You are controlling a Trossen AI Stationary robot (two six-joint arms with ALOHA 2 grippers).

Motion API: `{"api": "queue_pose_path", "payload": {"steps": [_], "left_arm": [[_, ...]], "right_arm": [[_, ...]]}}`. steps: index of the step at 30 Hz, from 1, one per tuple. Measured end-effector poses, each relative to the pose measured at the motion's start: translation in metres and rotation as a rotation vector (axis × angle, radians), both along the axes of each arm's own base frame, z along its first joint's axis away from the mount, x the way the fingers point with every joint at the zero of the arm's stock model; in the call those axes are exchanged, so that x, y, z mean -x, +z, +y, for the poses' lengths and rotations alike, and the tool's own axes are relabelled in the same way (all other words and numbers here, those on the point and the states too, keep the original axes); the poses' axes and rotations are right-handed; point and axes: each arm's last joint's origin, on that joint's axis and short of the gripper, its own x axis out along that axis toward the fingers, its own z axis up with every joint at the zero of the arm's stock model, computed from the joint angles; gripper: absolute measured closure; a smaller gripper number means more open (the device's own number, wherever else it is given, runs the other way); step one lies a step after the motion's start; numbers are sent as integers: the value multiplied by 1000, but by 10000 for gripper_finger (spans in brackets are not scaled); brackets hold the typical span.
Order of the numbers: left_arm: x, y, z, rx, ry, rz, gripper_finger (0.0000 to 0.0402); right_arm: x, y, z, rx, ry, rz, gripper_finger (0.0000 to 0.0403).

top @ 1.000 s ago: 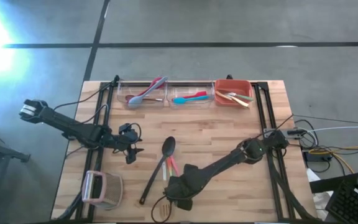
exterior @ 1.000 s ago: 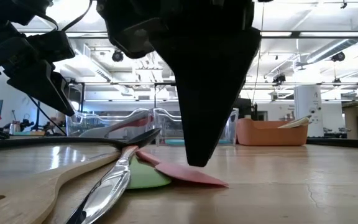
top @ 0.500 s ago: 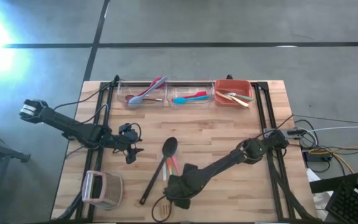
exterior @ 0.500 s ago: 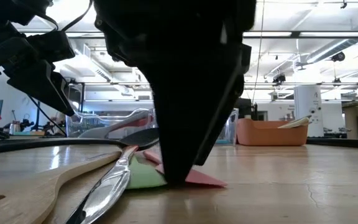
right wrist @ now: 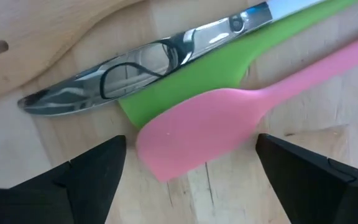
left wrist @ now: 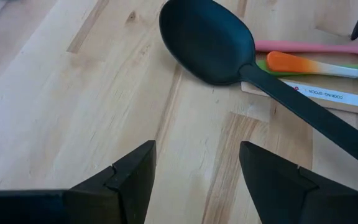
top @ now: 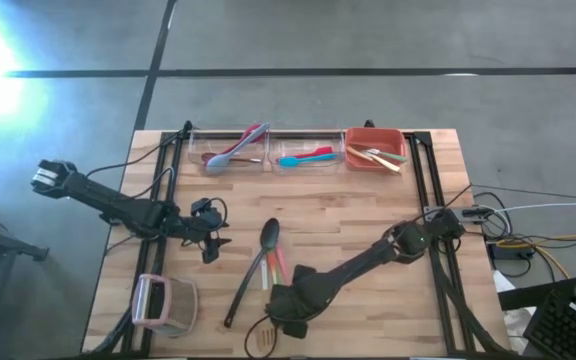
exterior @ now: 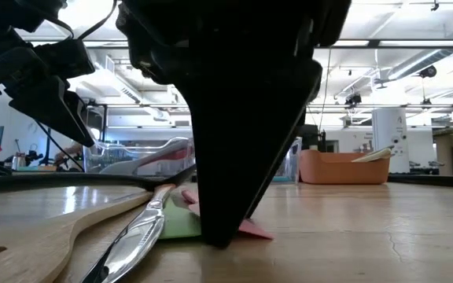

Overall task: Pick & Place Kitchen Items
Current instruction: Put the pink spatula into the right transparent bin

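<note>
Straddling: right gripper (right wrist: 188, 180) has its fingers wide either side of the pink spatula (right wrist: 229, 121) blade, low centre of the high view, ready to close.
Pile: green spatula (right wrist: 229, 65), a chrome-handled tool (right wrist: 148, 65) and a wooden turner (right wrist: 48, 37) overlap there, so a clean single pick looks tricky.
Left gripper (left wrist: 194, 177): parted, empty, left of the black spoon (left wrist: 210, 43).
Sorted: other utensils lie in the bins (top: 303, 160), upper centre.
</note>
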Motion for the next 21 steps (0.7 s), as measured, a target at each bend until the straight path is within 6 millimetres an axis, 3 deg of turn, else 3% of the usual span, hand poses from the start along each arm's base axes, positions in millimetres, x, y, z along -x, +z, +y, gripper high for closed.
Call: {"api": "queue_pose_path", "payload": {"steps": [14, 21], "left_arm": [[0, 0, 0, -1, 0, 4, 168], [0, 0, 0, -2, 0, 5, 168]], "right_arm": [[-3, -4, -3, 101, -27, -73, 45], [-2, -9, -3, 88, -51, -62, 83]]}}
